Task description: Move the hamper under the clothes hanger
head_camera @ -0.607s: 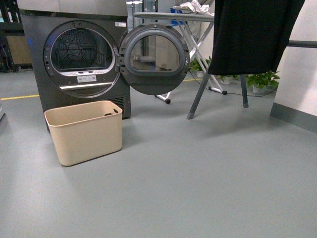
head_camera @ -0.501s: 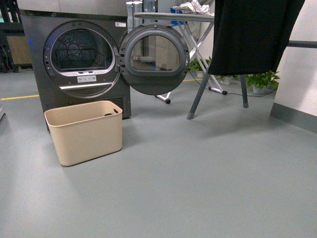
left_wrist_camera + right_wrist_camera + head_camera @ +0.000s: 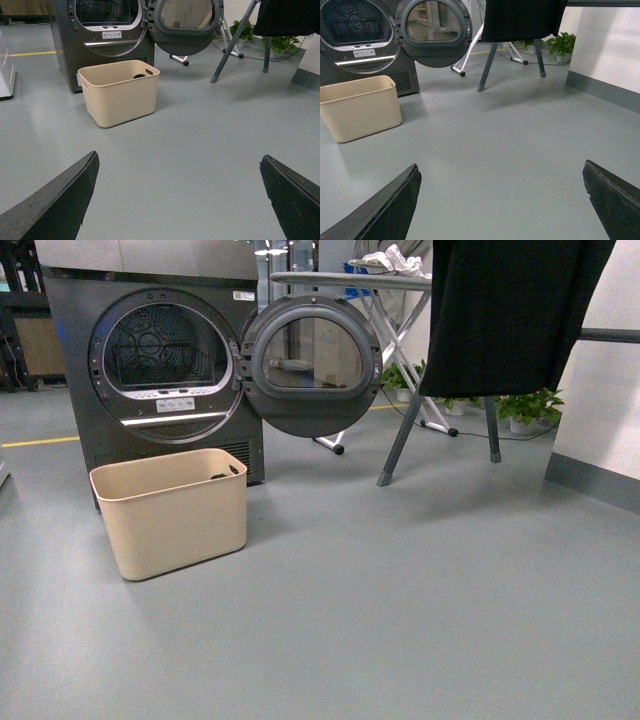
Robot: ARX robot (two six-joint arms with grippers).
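Task judged not begun: the hamper [image 3: 170, 508] stands on the floor just in front of the dryer [image 3: 150, 360], below its drum opening and well apart from the clothes hanger [image 3: 400, 435]. The hanger's splayed legs and black garment [image 3: 510, 310] lie to the right and further back. The left gripper [image 3: 178, 157] and right gripper [image 3: 501, 166] are each seen spread wide and empty, well short of the tub. The hamper is upright, mouth upward. Its long axis runs roughly across the front view, right end turned slightly away, so a long wall is presented to the robot. Approach, grasp and transfer are all judged outstanding.
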